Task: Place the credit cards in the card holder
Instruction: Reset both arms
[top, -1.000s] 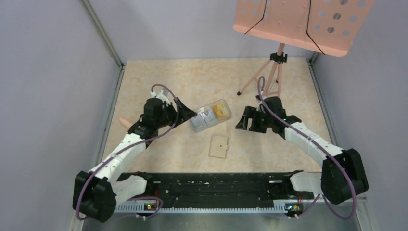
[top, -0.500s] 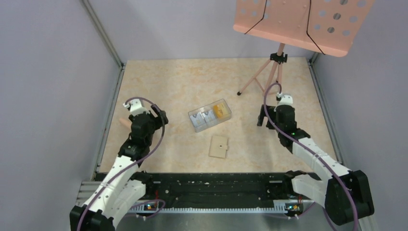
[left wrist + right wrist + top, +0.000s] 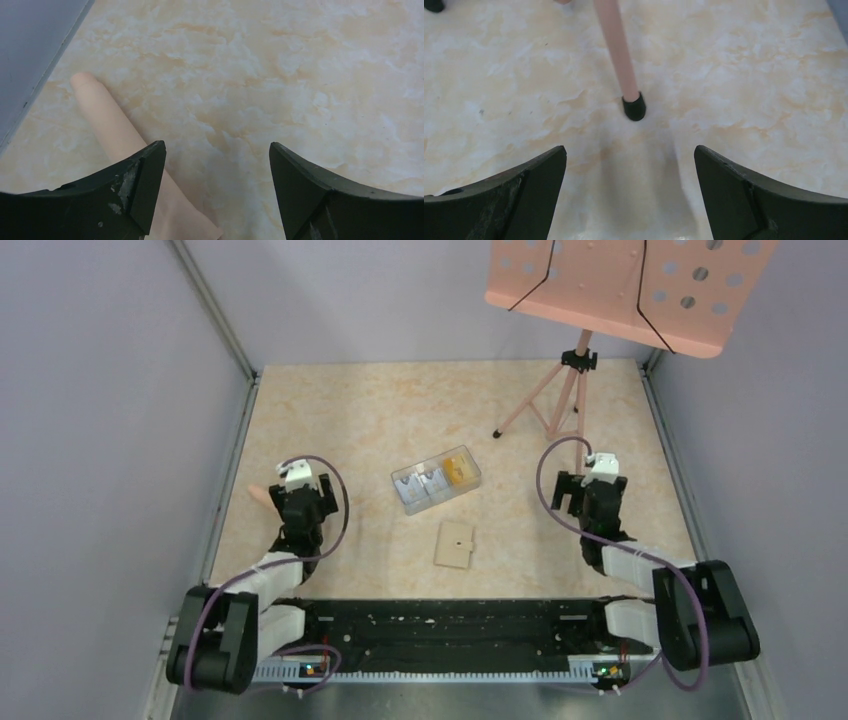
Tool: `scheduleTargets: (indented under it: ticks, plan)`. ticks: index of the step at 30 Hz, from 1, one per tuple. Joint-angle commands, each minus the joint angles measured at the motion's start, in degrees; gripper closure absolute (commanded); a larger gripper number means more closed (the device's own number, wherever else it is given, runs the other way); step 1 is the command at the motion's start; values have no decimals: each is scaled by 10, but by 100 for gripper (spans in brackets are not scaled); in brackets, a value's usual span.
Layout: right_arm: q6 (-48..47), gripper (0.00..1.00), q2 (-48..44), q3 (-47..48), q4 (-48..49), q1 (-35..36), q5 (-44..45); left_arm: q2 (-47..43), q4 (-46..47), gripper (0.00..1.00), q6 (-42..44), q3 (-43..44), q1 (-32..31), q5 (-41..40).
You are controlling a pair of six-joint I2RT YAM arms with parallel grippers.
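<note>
The tan card holder [image 3: 455, 544] lies shut and flat on the table, a small dark dot at its centre. Behind it stands a clear plastic box [image 3: 437, 479] holding a yellow-orange card [image 3: 460, 471] at its right end and white cards with bluish marks [image 3: 423, 483] to the left. My left gripper [image 3: 299, 483] is open and empty, folded back near the table's left side. My right gripper [image 3: 594, 483] is open and empty at the right. In the left wrist view my gripper [image 3: 216, 155] shows part of a pale pink stick between its fingers; my gripper [image 3: 630, 157] in the right wrist view shows a pink tripod leg with a black foot.
A pink tripod music stand [image 3: 620, 285] stands at the back right; one foot [image 3: 634, 107] is just ahead of my right gripper. A pale pink stick [image 3: 112, 125] lies under my left gripper near the left wall [image 3: 30, 55].
Both arms have drawn back from the clear box toward their bases and folded down, the left one to the left side, the right one to the right side. The box and card holder have not moved.
</note>
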Motion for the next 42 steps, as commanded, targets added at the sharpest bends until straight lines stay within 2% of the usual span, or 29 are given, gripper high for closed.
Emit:
scheduleTargets:
  ticks: [1,3,5,7,9,11,13,14,15,17,25,42]
  plan:
    - [8,1,48,35,117,-64,-40,46,203,19,50,-11,22,37]
    - [14,1,73,50,125,-92,-63,77,209,19,56,9,30,40]
    - [6,1,85,45,176,-111,-63,112,219,19,70,30,36,55]
    - [21,1,99,58,168,-131,-75,148,265,19,85,37,43,84]
    - [32,1,120,35,245,-138,-93,209,342,18,87,32,62,111]
    - [10,1,127,28,260,-137,-141,236,392,16,63,18,80,129]
    - [-10,1,145,13,308,-122,-152,227,341,15,57,31,81,144]
    - [-23,1,152,-5,341,-115,-151,227,328,3,58,39,81,151]
    - [-22,1,167,-24,400,-114,-149,232,334,1,59,41,95,155]
    - [-24,1,156,-11,355,-110,-133,233,339,1,59,39,99,158]
    - [-28,1,161,-31,403,-105,-131,231,337,1,58,39,100,158]
    - [-27,1,163,-19,381,-105,-128,233,337,1,59,39,99,157]
